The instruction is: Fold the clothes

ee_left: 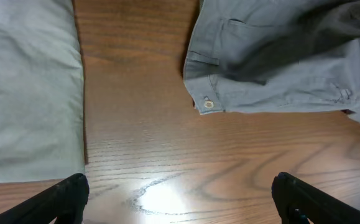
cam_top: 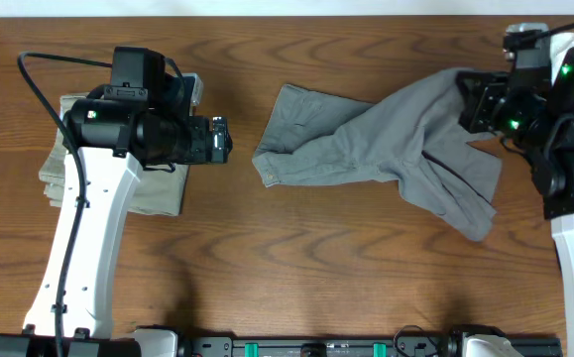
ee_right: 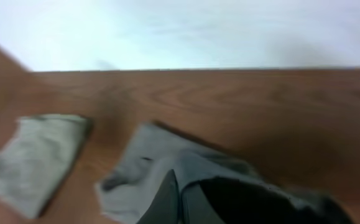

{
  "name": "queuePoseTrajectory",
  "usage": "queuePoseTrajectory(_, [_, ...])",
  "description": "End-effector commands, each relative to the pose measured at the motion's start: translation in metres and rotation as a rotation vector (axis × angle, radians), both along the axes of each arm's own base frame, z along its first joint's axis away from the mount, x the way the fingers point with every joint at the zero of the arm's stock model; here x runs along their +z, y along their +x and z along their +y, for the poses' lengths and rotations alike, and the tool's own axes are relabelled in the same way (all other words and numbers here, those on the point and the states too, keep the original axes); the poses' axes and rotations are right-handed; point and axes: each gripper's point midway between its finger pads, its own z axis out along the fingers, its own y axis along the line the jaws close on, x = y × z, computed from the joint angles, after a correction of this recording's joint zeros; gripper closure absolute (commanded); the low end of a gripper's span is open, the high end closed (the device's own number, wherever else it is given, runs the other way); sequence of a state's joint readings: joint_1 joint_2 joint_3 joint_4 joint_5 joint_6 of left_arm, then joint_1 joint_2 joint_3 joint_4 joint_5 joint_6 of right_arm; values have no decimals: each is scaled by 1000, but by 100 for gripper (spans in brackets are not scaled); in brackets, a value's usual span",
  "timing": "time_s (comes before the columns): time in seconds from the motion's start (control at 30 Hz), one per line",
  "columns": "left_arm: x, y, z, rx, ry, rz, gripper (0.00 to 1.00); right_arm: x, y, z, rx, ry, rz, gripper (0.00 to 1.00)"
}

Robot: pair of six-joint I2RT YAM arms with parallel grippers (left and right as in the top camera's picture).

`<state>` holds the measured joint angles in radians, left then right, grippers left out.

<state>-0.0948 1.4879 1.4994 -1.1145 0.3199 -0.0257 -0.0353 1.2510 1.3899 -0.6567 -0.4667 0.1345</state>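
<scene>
Left gripper (cam_top: 219, 140) from overhead sits well above the brown wood-grain table (cam_top: 296, 268), just right of a folded pair of pale beige-khaki shorts (cam_top: 158, 193) that the left arm partly covers. It's near the waistband end of the medium-grey woven cotton shorts (cam_top: 366, 144) but not touching them. Those grey shorts sprawl crumpled across the middle and right of the table. Their far right end is pulled up into the right gripper (cam_top: 468, 99), which looks clamped on the cloth, with one leg trailing down toward the front edge.

Left wrist cam: the two black fingers (ee_left: 64, 198) are way out at the bottom corners, so the jaws are spread wide with only bare wood between them. The grey shorts fill the top right, waistband corner with a small pale button (ee_left: 208, 104) lying flat on the table. The beige pair (ee_left: 24, 93) takes the left side, with a strip of wood in between.

Right wrist cam is pretty blurry. Grey fabric (ee_right: 167, 168) bunches up right at the bottom of the shot, the beige pair (ee_right: 36, 155) lies off to the left, and a white wall (ee_right: 198, 31) sits behind the table. Can't make out the fingers here.
</scene>
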Motion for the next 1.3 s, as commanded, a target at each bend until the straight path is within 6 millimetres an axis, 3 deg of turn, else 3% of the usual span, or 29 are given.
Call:
queuePoseTrajectory(0.0, [8, 2, -3, -13, -12, -23, 4, 34, -22, 32, 147, 70, -92, 99])
queuePoseTrajectory(0.07, [5, 1, -3, -13, -11, -16, 4, 34, -23, 25, 99, 43, -96, 98])
queuePoseTrajectory(0.17, [-3, -3, -3, -13, -9, 8, 4, 17, -16, -4, -67, -40, -39, 92])
queuePoseTrajectory(0.3, [-13, -8, -6, -24, -6, 36, 4, -22, -1, -65, -349, -200, 86, 92])
queuePoseTrajectory(0.53, [-18, -6, -17, -57, -7, 19, 4, -95, 55, -112, -479, -167, 249, 98])
queuePoseTrajectory(0.6, [-18, -6, -21, -70, -7, 16, 4, -117, 63, -105, -418, -113, 301, 92])
queuePoseTrajectory(0.73, [-14, 9, -37, -124, -11, -59, 3, -143, 67, -73, -234, -23, 372, 56])
queuePoseTrajectory(0.83, [-13, 30, -53, -179, -13, -142, 3, -151, 60, -65, -201, 5, 421, 55])
queuePoseTrajectory(0.93, [-26, 53, -68, -203, -20, -178, 3, -155, 52, -59, -171, 18, 457, 50])
queuePoseTrajectory(1.27, [-135, 130, -91, -209, -15, -139, 4, -175, 8, -44, -78, 23, 641, 50])
